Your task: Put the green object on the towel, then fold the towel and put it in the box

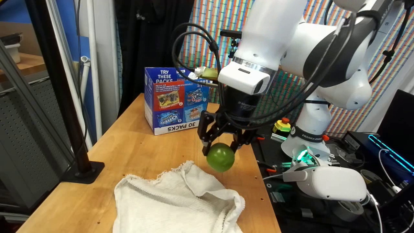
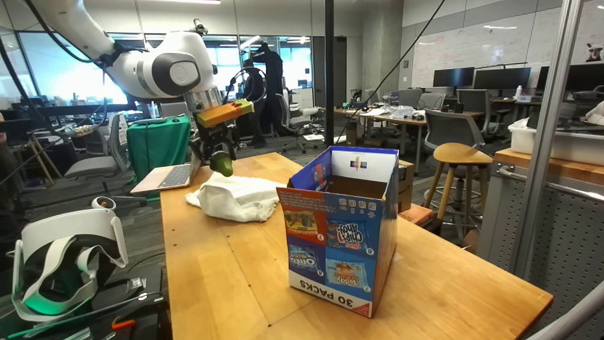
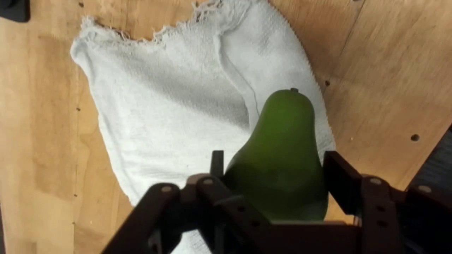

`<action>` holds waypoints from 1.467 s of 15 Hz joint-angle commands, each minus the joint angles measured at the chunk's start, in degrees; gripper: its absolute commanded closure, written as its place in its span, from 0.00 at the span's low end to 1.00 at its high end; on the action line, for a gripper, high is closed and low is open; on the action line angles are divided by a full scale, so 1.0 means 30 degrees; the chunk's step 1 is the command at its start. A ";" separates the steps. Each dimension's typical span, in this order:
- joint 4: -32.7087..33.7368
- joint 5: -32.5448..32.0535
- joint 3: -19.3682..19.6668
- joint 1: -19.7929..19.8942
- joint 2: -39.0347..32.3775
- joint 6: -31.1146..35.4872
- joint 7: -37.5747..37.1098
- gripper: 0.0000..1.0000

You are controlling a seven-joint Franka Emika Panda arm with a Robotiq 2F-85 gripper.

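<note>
Right, we are clasping the green object (image 3: 282, 151) in the gripper (image 3: 274, 164), the two fingers (image 3: 342, 183) pressing in on its broad end from opposite sides. In the wrist view its pear-like body is running lengthwise between them: the long axis is heading for the top edge and leaning slightly right, and the narrow end, capped by a short dark stem (image 3: 294, 90), is pointing that way too. In an exterior view the rounded base (image 1: 221, 158) is facing us; in an exterior view the neck (image 2: 228, 170) is slanting down to the right, so the tip is aiming toward the side of the table (image 2: 226, 283) where the box (image 2: 339, 231) is standing. We are holding the object in the air near the frayed edge of the towel (image 3: 159, 116); whether it is hanging squarely over the cloth, we cannot tell. Below, the towel is lying rumpled and partly turned over on itself. The box is standing apart from it, mouth upward, its "30 PACKS" print showing upside down in both exterior views. Above, the white arm (image 1: 271, 35) is bending down toward the table. Farther out, a black post (image 1: 59, 87) is rising from its foot at the table's edge, a white headset (image 1: 336, 183) is resting beside the table, and an open laptop (image 2: 174, 176) is showing by the far end.
</note>
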State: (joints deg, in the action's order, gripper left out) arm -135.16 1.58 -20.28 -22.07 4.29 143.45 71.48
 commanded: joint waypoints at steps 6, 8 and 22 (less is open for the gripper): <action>0.5264 0.0654 -0.0672 -0.0342 -0.4101 -0.0412 -0.1085 0.54; 0.6011 0.0577 -0.0728 -0.0244 -0.5374 -0.0447 -0.1444 0.54; 0.8876 -0.5389 -0.0001 -0.1756 -1.1038 -0.2607 -0.8168 0.20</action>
State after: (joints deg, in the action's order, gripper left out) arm -112.39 -11.21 -21.55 -26.69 -26.73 139.16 50.99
